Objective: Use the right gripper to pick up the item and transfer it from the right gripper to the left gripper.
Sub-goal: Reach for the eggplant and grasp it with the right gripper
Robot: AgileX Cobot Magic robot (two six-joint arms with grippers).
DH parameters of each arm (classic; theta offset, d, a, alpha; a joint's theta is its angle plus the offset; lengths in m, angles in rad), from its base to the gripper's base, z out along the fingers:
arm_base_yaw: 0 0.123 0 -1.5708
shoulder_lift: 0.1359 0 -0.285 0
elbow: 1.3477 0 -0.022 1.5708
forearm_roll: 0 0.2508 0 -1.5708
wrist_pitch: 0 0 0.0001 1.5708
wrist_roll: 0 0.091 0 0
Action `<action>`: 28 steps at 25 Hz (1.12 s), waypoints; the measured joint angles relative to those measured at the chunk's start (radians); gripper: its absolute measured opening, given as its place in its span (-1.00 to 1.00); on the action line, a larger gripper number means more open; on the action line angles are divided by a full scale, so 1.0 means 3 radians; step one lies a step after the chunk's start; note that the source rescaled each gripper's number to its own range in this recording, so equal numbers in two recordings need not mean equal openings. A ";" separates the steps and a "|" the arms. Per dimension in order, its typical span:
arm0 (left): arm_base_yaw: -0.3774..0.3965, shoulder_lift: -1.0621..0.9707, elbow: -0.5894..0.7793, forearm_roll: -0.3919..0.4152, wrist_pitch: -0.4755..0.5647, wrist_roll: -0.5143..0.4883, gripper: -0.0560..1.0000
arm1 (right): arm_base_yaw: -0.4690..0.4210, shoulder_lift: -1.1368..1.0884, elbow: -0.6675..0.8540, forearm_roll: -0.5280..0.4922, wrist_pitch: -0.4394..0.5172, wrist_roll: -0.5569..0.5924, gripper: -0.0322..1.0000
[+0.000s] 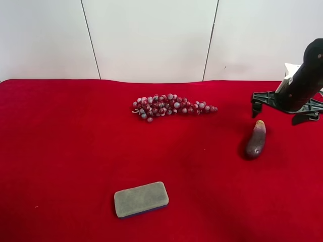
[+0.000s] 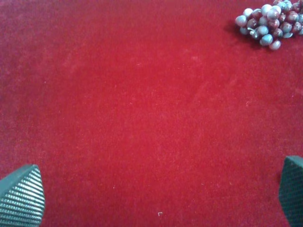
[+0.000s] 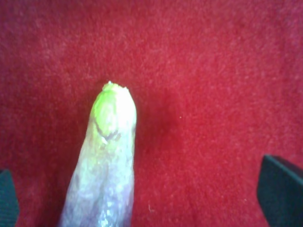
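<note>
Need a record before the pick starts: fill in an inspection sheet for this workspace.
Surface: red cloth covering the table, flat, with no spills seen.
Job's things: eggplant toy lying on the cloth near the exterior high view's right edge, pale tip pointing toward the wall.
Clutter: grapes at mid table toward the wall; grey eraser near the front edge. Both lie apart from the toy.
Grippers: right gripper open, still above the table and short of the toy, with nothing between its fingers. Left gripper open over bare cloth, with the grapes at the edge of its view.
Cables: nothing seen.
Surroundings: white panelled wall behind the table.
</note>
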State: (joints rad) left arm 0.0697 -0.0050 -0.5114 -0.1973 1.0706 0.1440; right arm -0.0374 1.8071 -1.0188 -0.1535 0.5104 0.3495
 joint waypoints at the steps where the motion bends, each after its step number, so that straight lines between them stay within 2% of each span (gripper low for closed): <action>1: 0.0000 0.0000 0.0000 0.0000 0.0000 0.0000 1.00 | 0.0000 0.0010 -0.0017 0.0000 -0.0003 0.0011 0.99; 11: 0.0000 0.0000 0.0000 0.0000 0.0000 0.0000 1.00 | 0.0000 0.0160 -0.0146 0.0000 -0.0122 0.0154 0.99; 28: 0.0000 0.0000 0.0000 0.0000 0.0000 0.0000 1.00 | 0.0000 0.0586 -0.0146 0.0000 -0.0390 0.0171 0.99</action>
State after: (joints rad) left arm 0.0697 -0.0050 -0.5114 -0.1973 1.0706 0.1440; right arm -0.0374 1.9829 -1.0627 -0.1535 0.3933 0.4008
